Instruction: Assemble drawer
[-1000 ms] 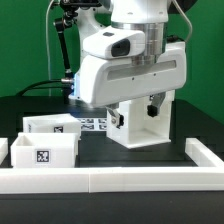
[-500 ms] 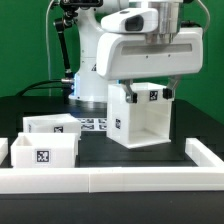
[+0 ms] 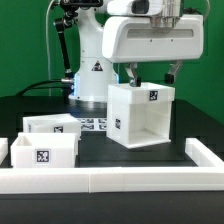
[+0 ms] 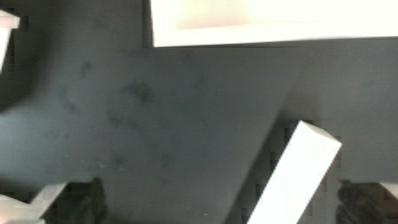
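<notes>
The drawer housing point(image 3: 140, 115) is a white box with a square tag, standing on the black table with its open side toward the front. My gripper point(image 3: 152, 75) hangs in front of it, open and empty. Two small open-top trays point(image 3: 52, 127) point(image 3: 42, 152) stand at the exterior view's left. In the wrist view my gripper point(image 4: 217, 203) shows both dark fingertips point(image 4: 71, 200) wide apart, with a slanted white edge point(image 4: 306, 170), probably of the low rail, between them, nearer one finger. Another white part point(image 4: 267, 22) lies farther off.
A long low white rail point(image 3: 110, 180) runs along the table's front and turns back at both ends. The marker board point(image 3: 92, 124) lies flat between the trays and the housing. The robot's white base point(image 3: 92, 75) stands behind.
My gripper has risen from down at the housing, still in front of it. The housing stays on the table and now shows in full. The trays have not moved.
</notes>
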Controlling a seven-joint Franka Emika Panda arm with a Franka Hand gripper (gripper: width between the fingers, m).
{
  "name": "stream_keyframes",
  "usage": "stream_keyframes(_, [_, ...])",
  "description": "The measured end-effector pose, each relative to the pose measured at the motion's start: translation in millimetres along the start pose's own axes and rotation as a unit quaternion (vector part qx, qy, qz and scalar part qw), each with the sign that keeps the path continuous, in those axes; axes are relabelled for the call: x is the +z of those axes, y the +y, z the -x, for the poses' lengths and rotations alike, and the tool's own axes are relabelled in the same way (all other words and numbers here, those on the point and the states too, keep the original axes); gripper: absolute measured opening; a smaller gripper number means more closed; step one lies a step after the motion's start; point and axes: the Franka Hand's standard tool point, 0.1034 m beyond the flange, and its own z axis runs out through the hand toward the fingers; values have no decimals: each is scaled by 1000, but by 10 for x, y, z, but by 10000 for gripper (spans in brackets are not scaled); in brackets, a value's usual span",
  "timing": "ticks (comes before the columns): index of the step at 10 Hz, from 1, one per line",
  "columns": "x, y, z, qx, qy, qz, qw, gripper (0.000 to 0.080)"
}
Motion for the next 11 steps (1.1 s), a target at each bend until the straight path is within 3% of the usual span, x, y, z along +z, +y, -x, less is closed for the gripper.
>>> stream_keyframes(2, [-40,-83,123,0,-2,2,1000,650])
stream_keyframes(6, [-78,-507,506,-17,-7,8,1000,650])
stream_keyframes(8, [44,-723,656,-33,-3,10,999,650])
stream_keyframes(11, [241,-853,703,-26,-10,4,1000,650])
